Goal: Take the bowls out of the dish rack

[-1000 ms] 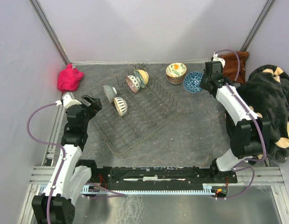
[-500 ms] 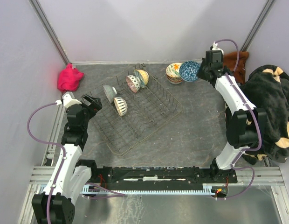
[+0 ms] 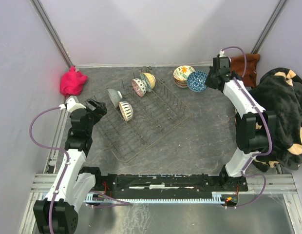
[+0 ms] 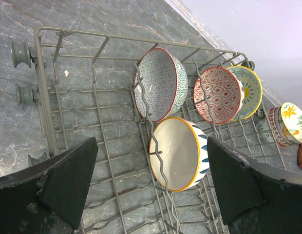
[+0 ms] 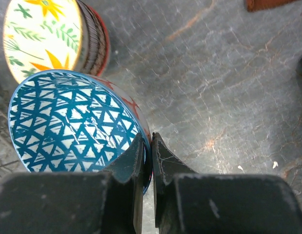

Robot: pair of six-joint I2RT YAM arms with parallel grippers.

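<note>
The dark wire dish rack lies in the middle of the table and holds several bowls on edge: a grey one, a white one with a yellow rim, a red-patterned one and a yellow-rimmed teal one. My left gripper is open at the rack's left edge, looking at the white bowl and the grey one. My right gripper is shut on the rim of a blue triangle-patterned bowl, beside a stack with a floral bowl on top.
A pink cloth lies at the back left. A brown object and a black-and-cream blanket sit at the right. The bowl stack stands to the right of the rack's far corner.
My right gripper carried the blue bowl left toward the stack, then came down a little. The left arm has not moved.
</note>
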